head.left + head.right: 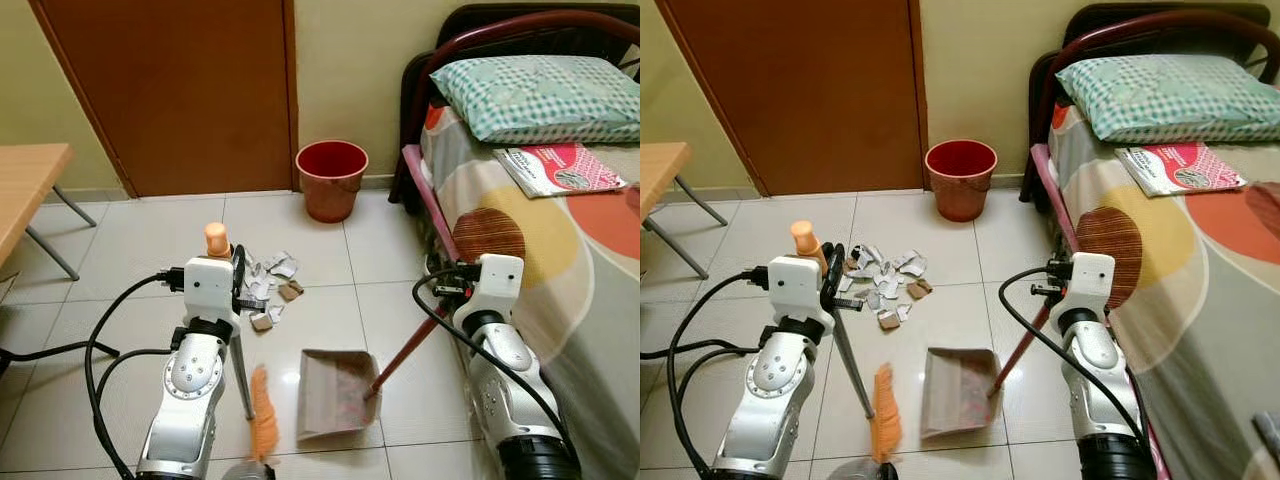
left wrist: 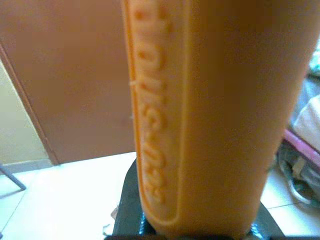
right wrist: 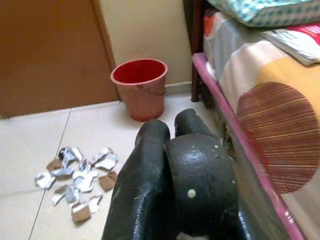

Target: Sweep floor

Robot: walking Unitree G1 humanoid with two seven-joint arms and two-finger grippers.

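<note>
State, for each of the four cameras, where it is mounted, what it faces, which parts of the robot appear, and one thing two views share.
Left eye view: head camera, looking down at the scraps, dustpan and both silver arms.
Right eye view: same head, same scene, with the broom.
Left wrist view: on the left arm, facing the door, close on the orange broom handle in the left claw.
Right wrist view: along the right claw, shut on the dustpan handle.
Shared: the red bin appears in the right wrist and eye views.
</note>
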